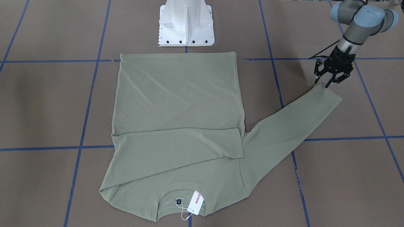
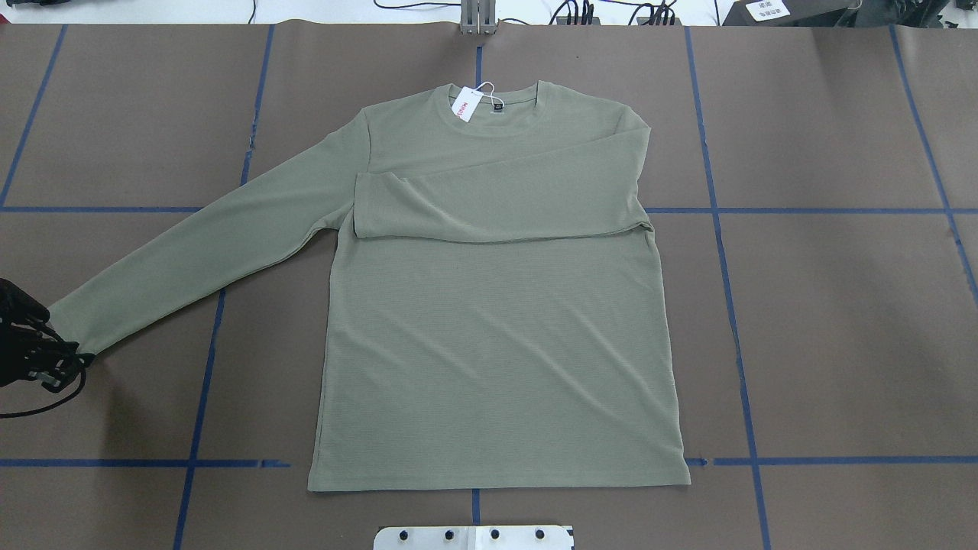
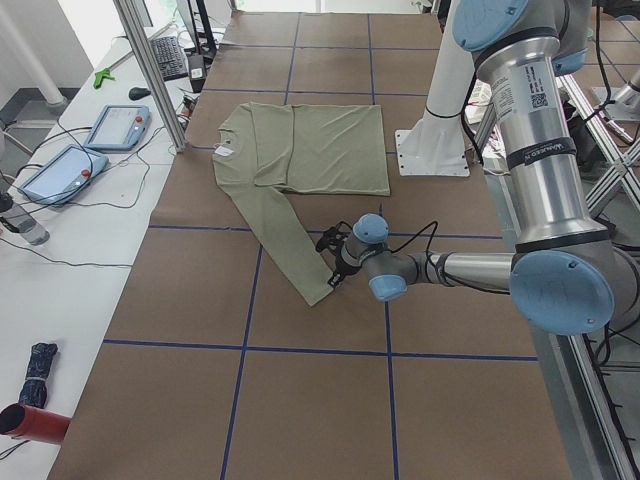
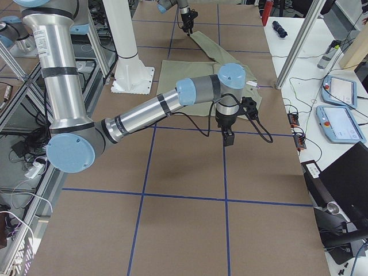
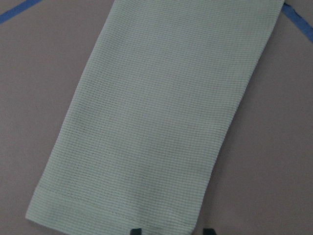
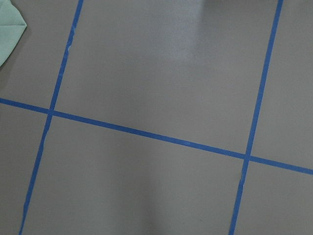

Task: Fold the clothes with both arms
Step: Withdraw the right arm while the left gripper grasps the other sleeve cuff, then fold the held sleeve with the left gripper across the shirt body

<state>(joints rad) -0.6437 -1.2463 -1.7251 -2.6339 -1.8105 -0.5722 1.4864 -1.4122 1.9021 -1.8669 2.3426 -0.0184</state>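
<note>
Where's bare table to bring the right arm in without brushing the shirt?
Widest bare table lies on the shirt's right side, from its side seam outward, across the blue tape lines. The left side is crowded: the spread sleeve runs out to the half-closed left gripper.

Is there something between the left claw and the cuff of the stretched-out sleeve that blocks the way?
Nothing visible does. The half-closed left claw hangs right at the cuff of the shirt, on its outstretched sleeve, with no object between them.
</note>
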